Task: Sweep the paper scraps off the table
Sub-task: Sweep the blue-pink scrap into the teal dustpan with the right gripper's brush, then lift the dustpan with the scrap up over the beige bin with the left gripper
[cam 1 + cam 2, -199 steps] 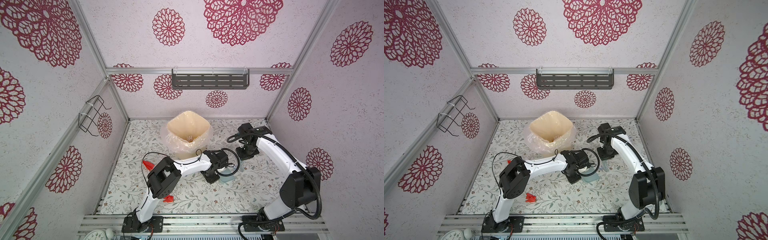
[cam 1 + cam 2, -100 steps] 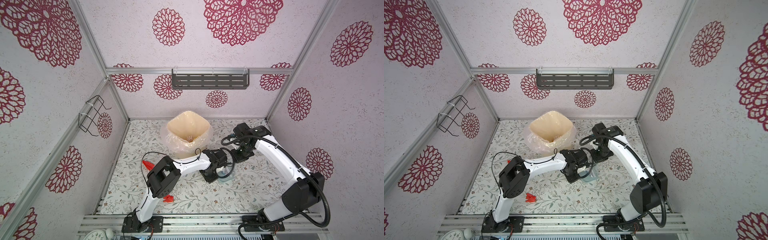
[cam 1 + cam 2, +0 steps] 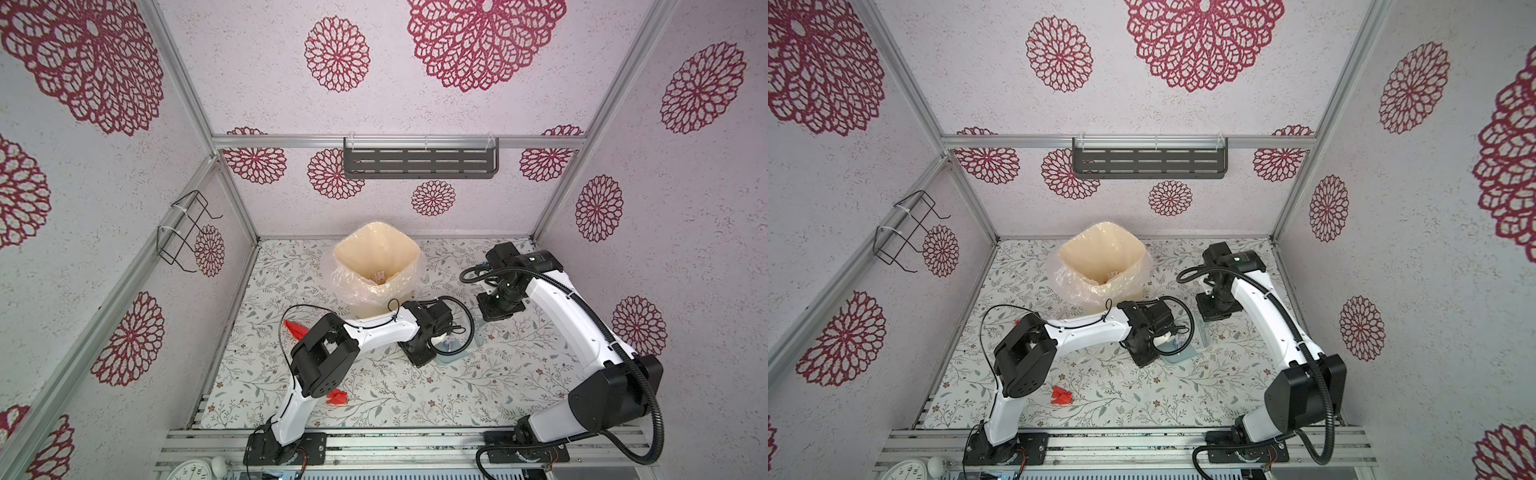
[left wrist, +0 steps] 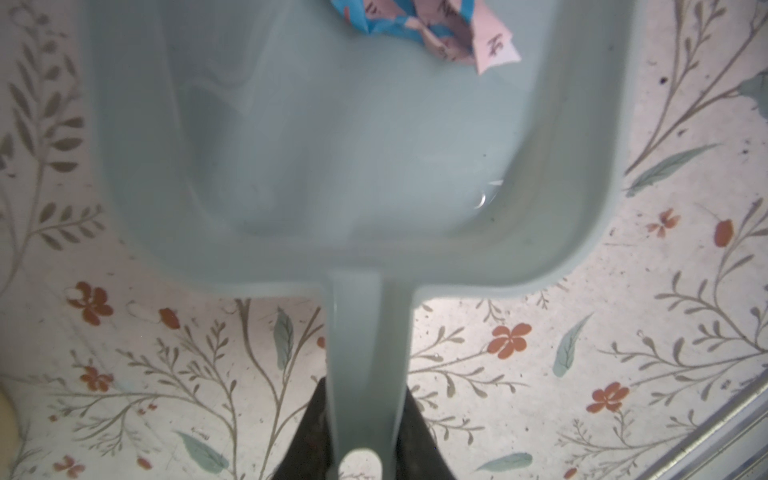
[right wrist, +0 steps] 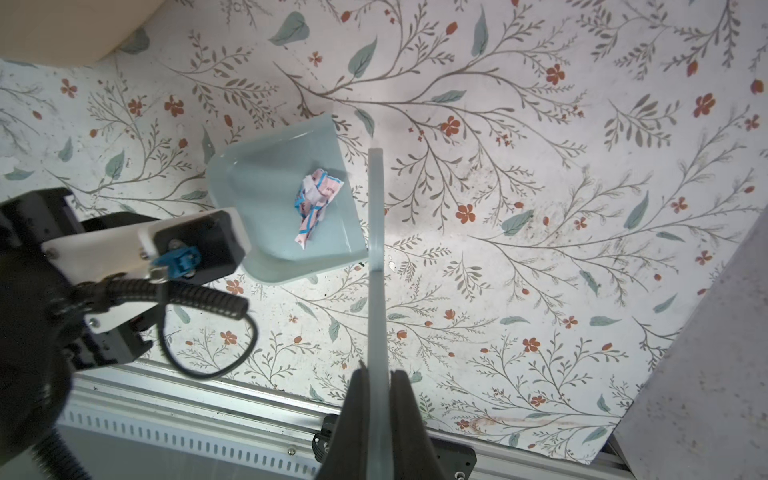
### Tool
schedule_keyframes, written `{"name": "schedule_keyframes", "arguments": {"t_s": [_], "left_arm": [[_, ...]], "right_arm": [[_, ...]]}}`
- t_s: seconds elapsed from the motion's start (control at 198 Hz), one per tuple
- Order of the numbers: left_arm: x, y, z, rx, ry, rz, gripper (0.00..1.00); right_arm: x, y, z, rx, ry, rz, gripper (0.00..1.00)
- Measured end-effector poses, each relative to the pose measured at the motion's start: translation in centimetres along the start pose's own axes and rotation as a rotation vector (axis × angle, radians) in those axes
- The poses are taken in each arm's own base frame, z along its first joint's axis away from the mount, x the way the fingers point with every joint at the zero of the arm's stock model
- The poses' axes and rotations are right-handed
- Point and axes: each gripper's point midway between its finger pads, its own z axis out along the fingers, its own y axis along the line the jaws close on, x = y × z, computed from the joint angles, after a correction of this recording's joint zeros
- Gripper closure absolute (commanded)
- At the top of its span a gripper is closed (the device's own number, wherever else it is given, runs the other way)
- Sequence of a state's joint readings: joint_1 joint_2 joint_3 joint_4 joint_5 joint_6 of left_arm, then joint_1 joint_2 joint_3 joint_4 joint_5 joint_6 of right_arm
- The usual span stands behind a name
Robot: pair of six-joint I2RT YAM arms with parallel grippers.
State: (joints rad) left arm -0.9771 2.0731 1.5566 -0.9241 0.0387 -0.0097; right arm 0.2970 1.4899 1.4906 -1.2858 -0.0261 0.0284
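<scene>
- My left gripper [image 4: 365, 388] is clamped on the flat handle of the pale blue plastic dustpan [image 4: 332, 145]. Its dark fingers press the handle from both sides.
- The dustpan lies flat on the white table printed with grey-green twigs and small brown flowers [image 4: 582, 324]. It is near mid-table, just in front of the cream waste bin lined with a clear plastic bag [image 3: 361, 257].
- One crumpled paper scrap [image 5: 313, 203], pinkish white with blue print, sits inside the pan toward its open lip.
- My right gripper [image 5: 376, 382] is closed tight on a thin pale grey-blue brush [image 5: 376, 249]. The right wrist view shows the brush edge-on as a narrow strip.
- The brush runs along the pan's open lip, just beside it. I cannot tell whether it touches the lip or the table.
- In both top views my right arm reaches in from the right, with its wrist over the table to the right of the bin.
- Two bright red scraps lie on the left half of the table.
- The front red scrap [image 3: 336, 399] is near the front edge, beside my left arm's lower link.
- The rear red scrap [image 3: 297, 330] is further back, partly hidden behind that arm's elbow.
- Both red scraps are well apart from the dustpan.
- Small pale bits [image 3: 380, 275] lie at the bottom of the bin, too small to identify.
- A grey slotted metal shelf [image 3: 419, 162] hangs on the back wall, and a black wire rack [image 3: 185, 230] on the left wall.
</scene>
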Motion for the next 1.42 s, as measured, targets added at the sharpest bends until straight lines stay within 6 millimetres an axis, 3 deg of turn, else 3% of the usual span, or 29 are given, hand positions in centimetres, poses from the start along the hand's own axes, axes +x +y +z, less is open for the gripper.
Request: {"name": "schedule_keyframes", "arguments": {"t_s": [0.126,0.354,0.657,1.027,1.269,1.416], "left_arm": [[0.1,0.1,-1.1,-0.012,-0.044,-0.005,1.0],[-1.0,0.4,-5.5,-0.04,-0.176,-0.02,1.0],[-0.9,0.1,-10.9,-0.072,-0.273,-0.04,1.0],[-1.8,-0.5,-21.5,-0.114,-0.397,-0.068,1.0],[0.3,0.5,-27.4,-0.168,-0.446,-0.127,1.0],[2.3,2.2,-29.0,-0.212,-0.434,-0.19,1.0]], "right_arm": [[-0.2,-1.0,-0.4,0.004,-0.034,0.044,1.0],[-0.6,-2.0,-1.8,0.001,-0.115,0.091,1.0],[-0.6,-2.3,-1.2,-0.023,-0.122,0.119,1.0],[-1.0,-2.0,-1.1,-0.055,-0.142,0.129,1.0],[-1.3,-1.9,-1.2,-0.065,-0.154,0.13,1.0],[-1.3,-1.8,-1.2,-0.073,-0.155,0.13,1.0]]}}
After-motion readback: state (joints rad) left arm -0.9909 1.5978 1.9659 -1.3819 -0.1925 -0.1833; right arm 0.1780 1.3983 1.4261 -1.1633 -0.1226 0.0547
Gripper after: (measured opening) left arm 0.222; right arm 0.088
